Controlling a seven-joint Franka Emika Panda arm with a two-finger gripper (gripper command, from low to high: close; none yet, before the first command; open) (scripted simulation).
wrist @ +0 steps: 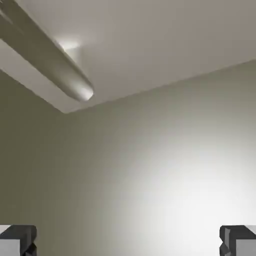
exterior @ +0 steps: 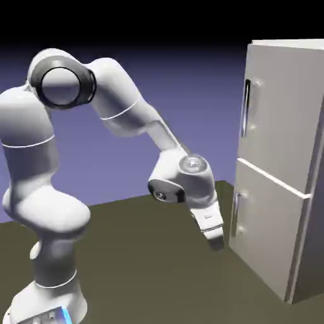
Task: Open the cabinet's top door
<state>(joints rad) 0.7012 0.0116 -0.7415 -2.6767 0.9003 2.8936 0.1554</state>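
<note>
Beside the lower door (exterior: 264, 234), the wide-open, empty gripper (exterior: 217, 238) hangs well below the top door (exterior: 281, 117) and its bar handle (exterior: 246, 107), so rising too close could snag the lower handle (exterior: 237, 215) (an easy mix-up).

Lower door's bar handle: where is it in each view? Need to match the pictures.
Exterior view: right of centre, below mid-height, upright near the left edge of the lower door; the lower door's bar handle.
Hand view: upper left, large, slanting in from the corner; upper end cut off.
Shared landmark: the door's bottom corner nearest the handle, against the floor.
</note>
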